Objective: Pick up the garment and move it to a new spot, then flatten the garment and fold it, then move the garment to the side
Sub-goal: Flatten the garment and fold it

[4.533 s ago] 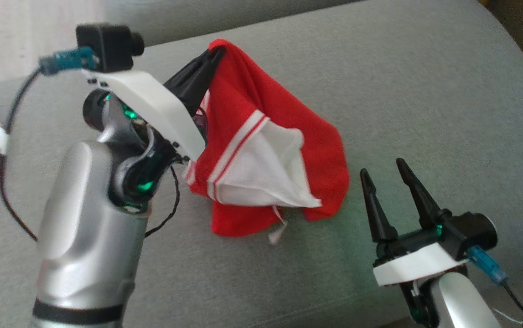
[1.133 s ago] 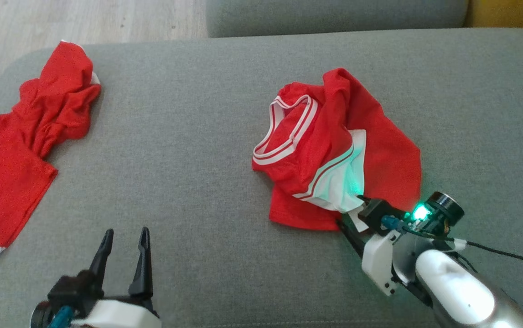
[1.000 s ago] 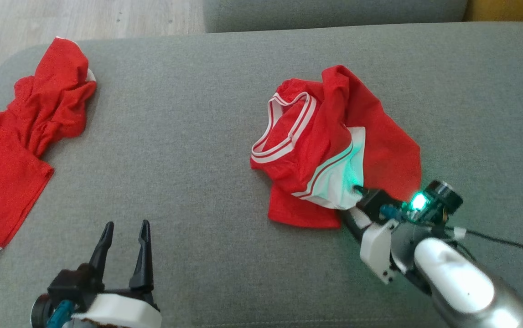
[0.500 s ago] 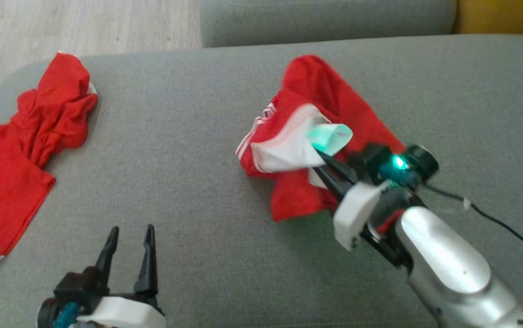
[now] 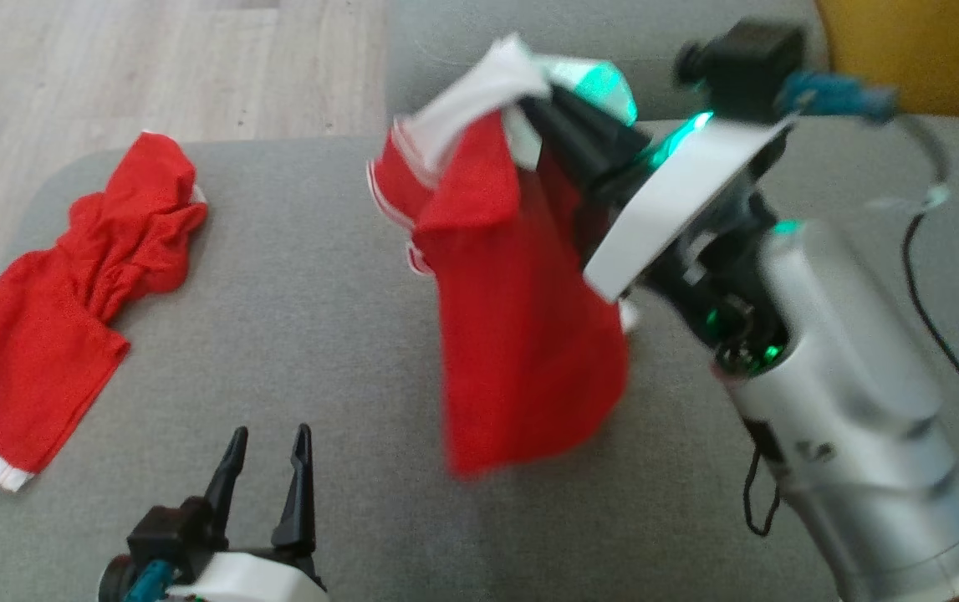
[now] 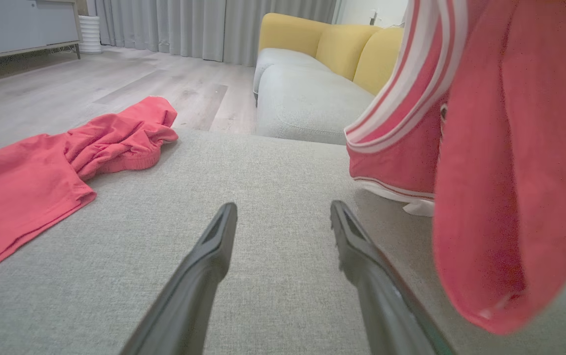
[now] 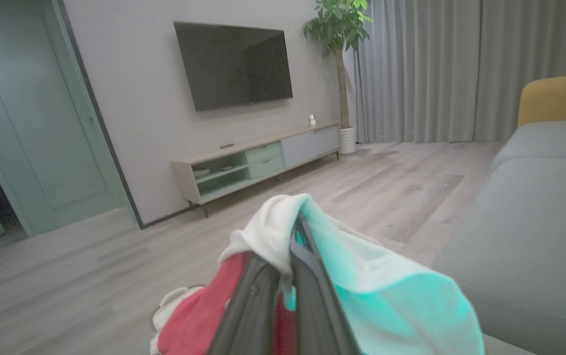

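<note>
right pincer [image 7: 294, 224]: tips wrapped in garment [image 5: 521, 334] | garment: blurred, hanging

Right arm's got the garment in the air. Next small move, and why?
Probably swing the garment over the bare sofa cushion and lower it there: the right gripper is shut on its white part, it hangs bunched, and the left gripper is open nearby to help spread it.

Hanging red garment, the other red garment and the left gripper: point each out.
hanging red garment [image 5: 521, 351]: head view, on its drooping red body.
other red garment [image 5: 53, 334]: head view, on its flatter lower half.
left gripper [image 5: 271, 435]: head view, midway between its open fingertips.
</note>
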Robot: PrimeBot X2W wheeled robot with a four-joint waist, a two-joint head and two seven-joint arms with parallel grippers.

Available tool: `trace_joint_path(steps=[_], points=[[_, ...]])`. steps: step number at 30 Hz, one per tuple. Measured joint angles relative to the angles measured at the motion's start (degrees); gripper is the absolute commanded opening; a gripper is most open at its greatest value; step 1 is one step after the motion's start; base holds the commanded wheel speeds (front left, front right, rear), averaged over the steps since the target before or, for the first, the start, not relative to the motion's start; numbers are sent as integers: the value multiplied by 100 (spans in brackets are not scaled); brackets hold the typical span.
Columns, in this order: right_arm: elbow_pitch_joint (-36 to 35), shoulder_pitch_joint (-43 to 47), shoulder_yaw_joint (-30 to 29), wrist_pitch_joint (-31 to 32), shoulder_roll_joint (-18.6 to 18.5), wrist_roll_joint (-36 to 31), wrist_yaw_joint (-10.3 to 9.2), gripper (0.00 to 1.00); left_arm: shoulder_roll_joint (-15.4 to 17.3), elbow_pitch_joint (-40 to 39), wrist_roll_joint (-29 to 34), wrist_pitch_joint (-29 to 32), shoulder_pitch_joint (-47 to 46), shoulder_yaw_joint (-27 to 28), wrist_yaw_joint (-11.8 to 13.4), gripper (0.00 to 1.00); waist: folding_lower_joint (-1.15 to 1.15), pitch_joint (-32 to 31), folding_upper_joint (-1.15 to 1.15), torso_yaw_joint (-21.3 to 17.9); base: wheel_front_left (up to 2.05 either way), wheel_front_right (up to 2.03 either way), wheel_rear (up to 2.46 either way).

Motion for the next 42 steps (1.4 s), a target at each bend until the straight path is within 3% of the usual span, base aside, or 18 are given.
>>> trace_joint_path(steps=[7,14,20,28,33,34,35,36,37,42], points=[[105,-305,-99,-417,7,1815,0,0,4,20,-121,0,112,-127,74,100,0,-191,0,151,0,0,0],[2264,-615,-426,-1481,22,2664,0,0,8,7,-210,0,153,-299,172,100,0,-308,0,201,0,0,0],[4529,-566,-453,-2208,26,2914,0,0,13,-19,-255,0,206,-275,225,100,0,-257,0,119,0,0,0],[6737,-651,-702,-3130,32,3104,0,0,12,-24,-225,0,202,-171,210,100,0,-96,0,-172,0,0,0],[7030,-815,-866,-3370,18,3041,0,0,13,-22,-199,0,196,-143,208,100,0,-38,0,-322,0,0,0],[7027,-843,-891,-3376,-3,2998,0,26,13,-20,-199,0,192,-148,208,100,0,-25,0,-350,0,0,0],[7023,-840,-911,-3404,-45,2941,0,43,12,-20,-199,0,181,-159,202,100,0,-14,0,-372,0,0,0],[7023,-817,-900,-3416,-100,2848,0,76,13,-15,-199,0,176,-160,180,100,0,-6,0,-388,0,0,0],[7029,-786,-856,-3416,-169,2717,0,100,12,-14,-199,0,170,-164,166,100,0,0,0,-398,0,0,0],[7034,-664,-337,-3533,-634,1510,0,100,12,-13,-199,0,162,-182,165,100,0,9,0,-405,0,0,0]])
